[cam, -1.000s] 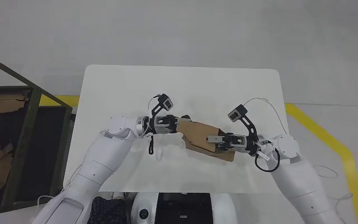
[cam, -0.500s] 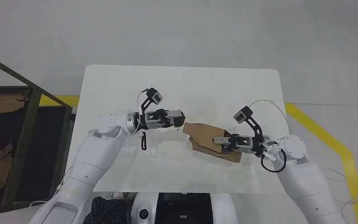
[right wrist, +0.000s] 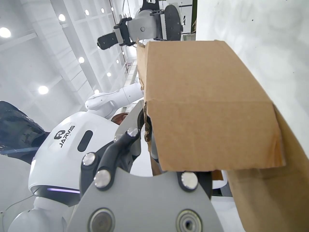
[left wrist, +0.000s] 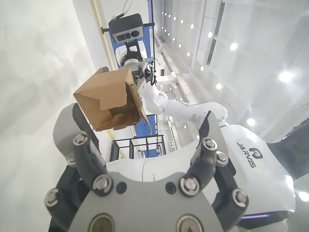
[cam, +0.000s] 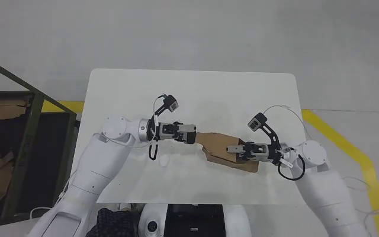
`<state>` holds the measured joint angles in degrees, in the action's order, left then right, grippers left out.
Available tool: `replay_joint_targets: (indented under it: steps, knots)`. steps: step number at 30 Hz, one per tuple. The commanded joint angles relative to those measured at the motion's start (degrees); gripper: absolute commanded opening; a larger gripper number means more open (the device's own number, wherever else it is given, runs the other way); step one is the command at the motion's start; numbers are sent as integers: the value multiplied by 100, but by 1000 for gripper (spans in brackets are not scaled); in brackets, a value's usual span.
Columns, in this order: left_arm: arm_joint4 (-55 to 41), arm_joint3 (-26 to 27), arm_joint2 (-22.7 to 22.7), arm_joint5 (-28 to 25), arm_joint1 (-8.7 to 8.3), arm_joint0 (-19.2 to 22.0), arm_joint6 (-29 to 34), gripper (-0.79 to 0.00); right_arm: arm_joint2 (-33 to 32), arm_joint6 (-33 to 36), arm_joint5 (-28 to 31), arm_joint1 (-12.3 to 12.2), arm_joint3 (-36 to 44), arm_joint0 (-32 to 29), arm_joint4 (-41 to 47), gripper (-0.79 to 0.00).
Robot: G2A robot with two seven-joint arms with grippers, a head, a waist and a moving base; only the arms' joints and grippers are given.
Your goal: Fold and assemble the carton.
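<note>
at the far left, beside the worktop [cam: 237, 89], a dark green frame [cam: 37, 99] stands on the floor with brown cardboard [cam: 13, 109] within it. the left pincer [cam: 188, 134] is over the worktop's near middle, pointing right, its tip just at the left end of the carton [cam: 216, 144]. its wrist view shows it released: the two dark fingers [left wrist: 83, 119] are spread wide with nothing clamped between them. the carton's open end, with a loose inner flap, faces them (whether the cardboard touches one finger i cannot tell). the carton is a brown, half-formed box lying lengthwise between the two arms, its right end slanting toward the worktop's near edge. the right pincer [cam: 234, 149] is clenched on the carton's right half, coming in from the right. in its wrist view one finger [right wrist: 135, 121] presses at a ragged edge of a cardboard wall, and the other is hidden behind the panel. whether the carton rests on the worktop or hangs just above it cannot be told. a yellow floor stripe [cam: 334, 139] runs past the worktop's right edge.
</note>
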<state>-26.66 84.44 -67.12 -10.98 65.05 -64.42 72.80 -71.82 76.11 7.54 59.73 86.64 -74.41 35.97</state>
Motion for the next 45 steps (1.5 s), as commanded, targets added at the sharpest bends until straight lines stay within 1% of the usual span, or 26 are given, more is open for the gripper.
replay_joint_targets:
  steps: [1,9,15,21,27,36,45]
  knots:
    - [145,-16,76,47,1,55,-20,0,-6,-13,-12,-4,1,12,-3,-785]
    - [324,-37,407,223,31,283,76,0,0,-59,-41,-18,29,39,-67,-785]
    - [349,-191,546,406,46,383,-4,0,-35,-134,58,-25,135,66,-66,-785]
    - [356,-281,702,443,67,456,-26,0,-116,-208,94,-43,258,43,-56,-785]
    - [304,-356,770,436,76,496,-60,0,-172,-237,144,-52,373,-9,57,-785]
    - [92,-397,840,361,88,451,-92,0,-255,-368,205,-56,552,-142,327,-785]
    - [-141,-397,932,183,122,460,-140,0,-235,-453,298,-36,597,-206,583,-785]
